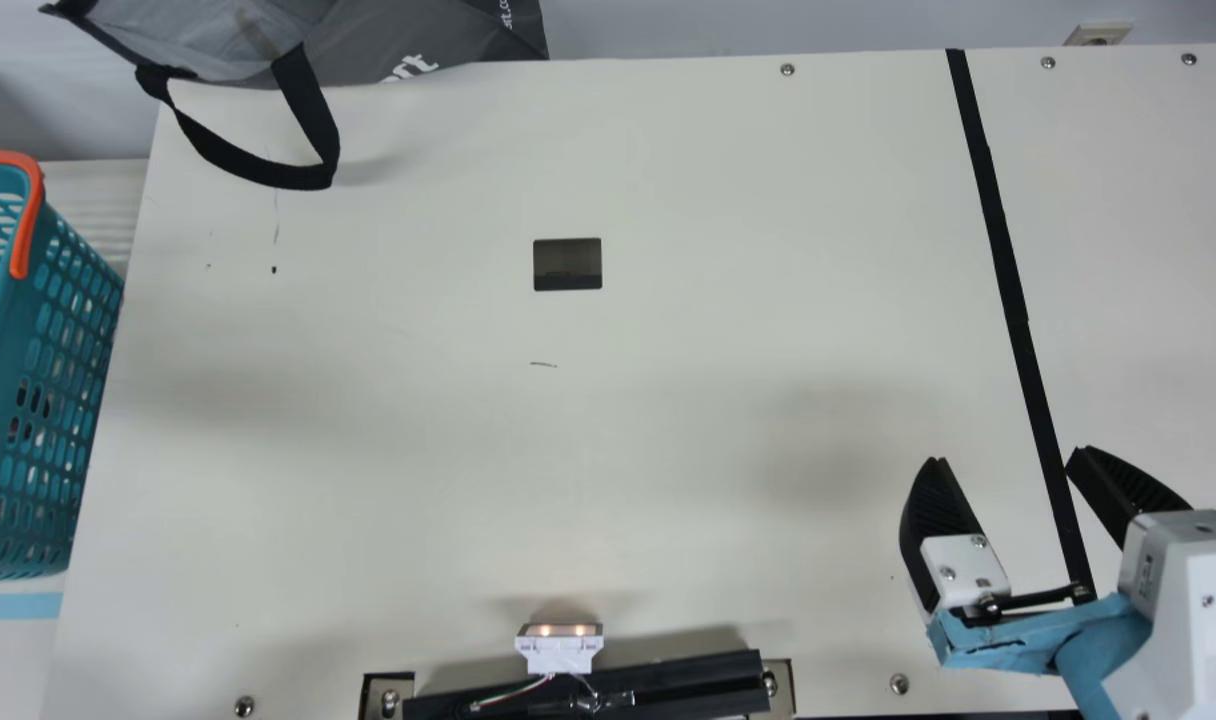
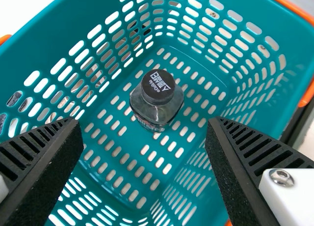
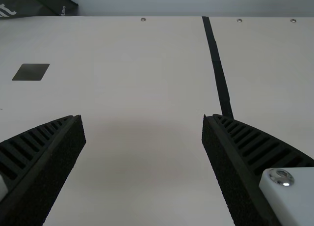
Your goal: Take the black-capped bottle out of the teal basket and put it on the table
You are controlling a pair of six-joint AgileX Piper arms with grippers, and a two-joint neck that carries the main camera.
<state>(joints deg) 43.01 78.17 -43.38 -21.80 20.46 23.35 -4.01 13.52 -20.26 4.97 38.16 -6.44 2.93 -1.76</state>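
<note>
1. The left hand (image 2: 143, 122) points down over the basket (image 2: 64, 20), its fingers spread; the right hand (image 1: 1008, 456) points across the surface (image 1: 668, 420), its fingers also wide apart.
2. The left wrist view shows the bottle (image 2: 158, 96) standing in the basket; the main view shows the basket's outer wall and a grey bag (image 1: 368, 40).
3. The bottle sits below the left hand, untouched.
</note>
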